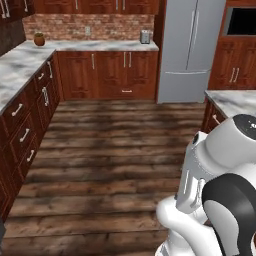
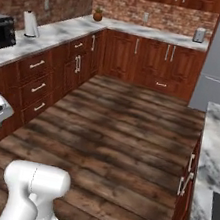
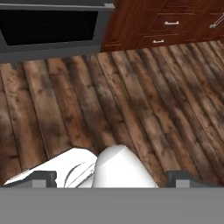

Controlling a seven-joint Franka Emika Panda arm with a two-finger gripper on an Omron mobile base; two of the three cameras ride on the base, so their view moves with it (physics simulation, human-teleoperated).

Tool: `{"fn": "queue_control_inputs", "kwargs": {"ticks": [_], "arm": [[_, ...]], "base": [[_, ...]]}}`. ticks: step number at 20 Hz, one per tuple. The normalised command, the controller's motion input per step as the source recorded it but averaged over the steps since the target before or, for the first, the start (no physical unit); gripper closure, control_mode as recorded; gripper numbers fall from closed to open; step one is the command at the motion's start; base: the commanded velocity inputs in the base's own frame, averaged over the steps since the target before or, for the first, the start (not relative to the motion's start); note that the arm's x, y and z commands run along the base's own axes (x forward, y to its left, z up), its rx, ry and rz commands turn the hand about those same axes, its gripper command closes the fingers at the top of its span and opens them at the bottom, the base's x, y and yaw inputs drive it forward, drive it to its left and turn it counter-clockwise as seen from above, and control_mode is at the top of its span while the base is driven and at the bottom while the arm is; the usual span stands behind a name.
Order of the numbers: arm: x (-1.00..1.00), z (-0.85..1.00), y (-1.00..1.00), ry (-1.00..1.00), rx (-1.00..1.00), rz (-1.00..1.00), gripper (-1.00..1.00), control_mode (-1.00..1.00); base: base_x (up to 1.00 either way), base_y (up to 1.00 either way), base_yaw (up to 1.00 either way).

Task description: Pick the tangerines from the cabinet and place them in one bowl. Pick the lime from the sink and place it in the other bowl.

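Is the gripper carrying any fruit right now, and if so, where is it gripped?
Nothing is held. In the hand view the gripper stands open, its fingertips wide apart with only bare wooden floor beyond them.

We saw the arm [image 1: 215, 200] as a chain of smooth, glossy white rounded shells, with a black band curving around one big joint and a dark grey cap on the link above it. From the right base camera, a white cylindrical link [image 2: 36, 183] had rounded ends. The finger tips [image 3: 43, 179] were small, dark and blocky.
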Motion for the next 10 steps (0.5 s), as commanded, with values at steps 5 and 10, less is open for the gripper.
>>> {"fn": "queue_control_inputs", "kwargs": {"ticks": [5,10], "arm": [[0.0,0.0,0.0,0.0,0.0,0.0,-1.0,1.0],[0.0,0.0,0.0,0.0,0.0,0.0,-1.0,1.0]], "base": [[1.0,0.02,-0.06],[1.0,0.2,-0.03]]}}
